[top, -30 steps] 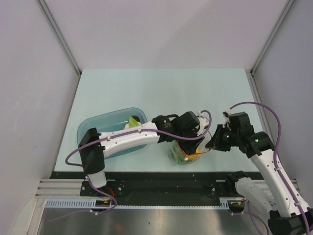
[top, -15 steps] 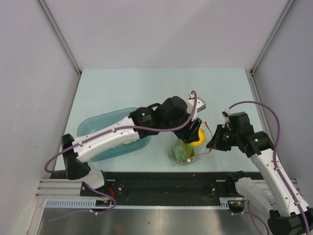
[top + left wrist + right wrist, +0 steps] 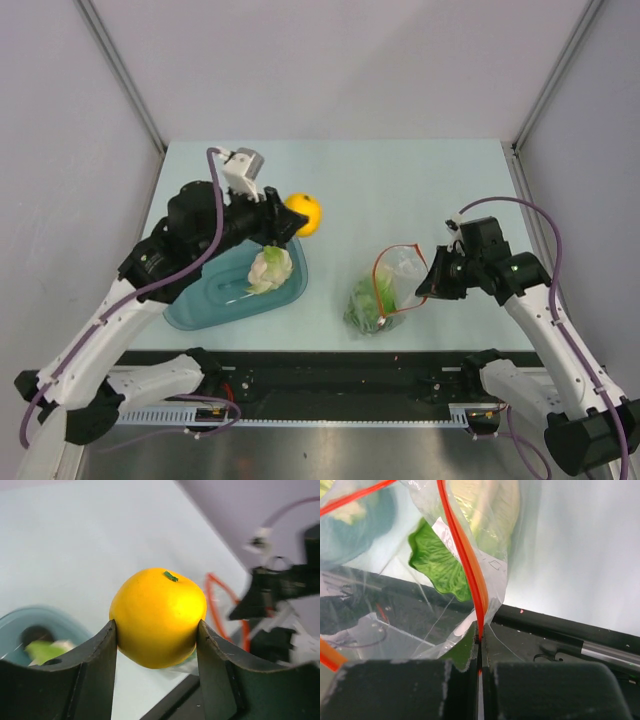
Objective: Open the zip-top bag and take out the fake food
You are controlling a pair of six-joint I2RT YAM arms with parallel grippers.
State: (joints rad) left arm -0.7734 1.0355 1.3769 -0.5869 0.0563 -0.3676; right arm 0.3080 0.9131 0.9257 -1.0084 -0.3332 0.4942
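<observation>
Lower right, the clear zip-top bag gapes — right end effector pinching its red rim. Left end effector clamps the yellow-orange fruit.

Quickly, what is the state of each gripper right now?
Left gripper: closed on the yellow-orange fruit.
Right gripper: shut on the zip-top bag, at its red zip edge.

The right gripper is clamped on the red rim of the zip-top bag, so it and its arm block the bag's right side. The bag's mouth gapes upward with open room above. Left of the bag, a bare strip of table runs to the teal tray. Beyond the bag the table lies bare. Far-left of the bag, the left gripper, gripping the yellow fruit, hangs at the tray's far corner.
</observation>
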